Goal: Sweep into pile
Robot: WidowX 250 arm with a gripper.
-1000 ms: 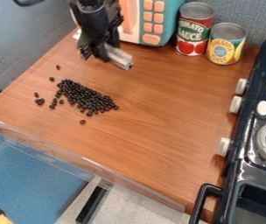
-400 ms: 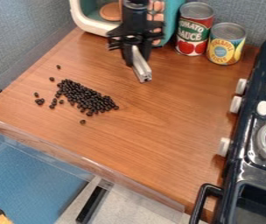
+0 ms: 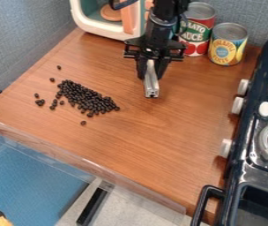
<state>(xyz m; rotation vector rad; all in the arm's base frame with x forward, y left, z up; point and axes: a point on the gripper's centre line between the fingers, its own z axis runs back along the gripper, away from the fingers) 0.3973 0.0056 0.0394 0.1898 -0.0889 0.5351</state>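
While the hand (image 3: 151, 76) hangs, black beans (image 3: 87, 98) lie apart, left in view.

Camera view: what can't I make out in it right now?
All in the camera view:
Red can: left part hidden behind the black arm.
Metal bar: upper end hidden by the hand.
Dark pile: pieces too small and crowded to count.
Toy microwave: cut off by the top edge.
Stove: cut off by the right edge.
Yellow-and-black thing: cut off at the lower left corner; can't tell what it is.
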